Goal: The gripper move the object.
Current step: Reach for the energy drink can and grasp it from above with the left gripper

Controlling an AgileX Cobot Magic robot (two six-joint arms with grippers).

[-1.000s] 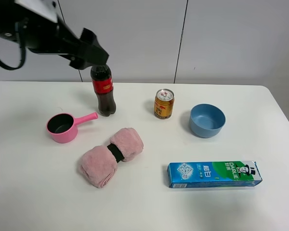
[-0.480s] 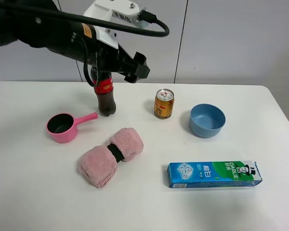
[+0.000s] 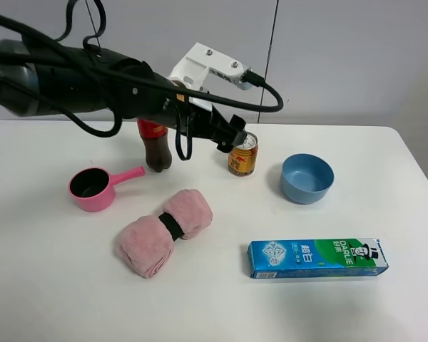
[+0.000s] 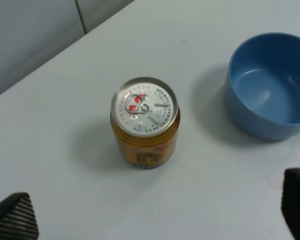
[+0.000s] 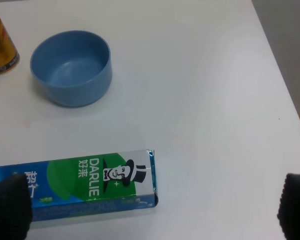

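Observation:
The gold-and-red can (image 3: 243, 154) with a silver pull-tab top stands upright at the back middle of the white table. My left gripper (image 3: 232, 133), a black claw under a white box mount, hovers just left of and above the can. In the left wrist view the can (image 4: 145, 122) stands ahead of the open gripper (image 4: 155, 207), whose fingertips (image 4: 15, 217) are spread wide and hold nothing. My right gripper (image 5: 150, 207) is open and empty above the table's right part; it does not show in the exterior view. The can's edge (image 5: 0, 45) shows in the right wrist view.
A dark cola bottle (image 3: 157, 146) stands left of the can, partly behind the left arm. A blue bowl (image 3: 307, 178) sits right of the can. A pink ladle (image 3: 96, 187), a rolled pink towel (image 3: 164, 231) and a toothpaste box (image 3: 317, 258) lie nearer the front.
My left arm has swung right from above the cola bottle and come down beside the can. The objects on the table have not moved.

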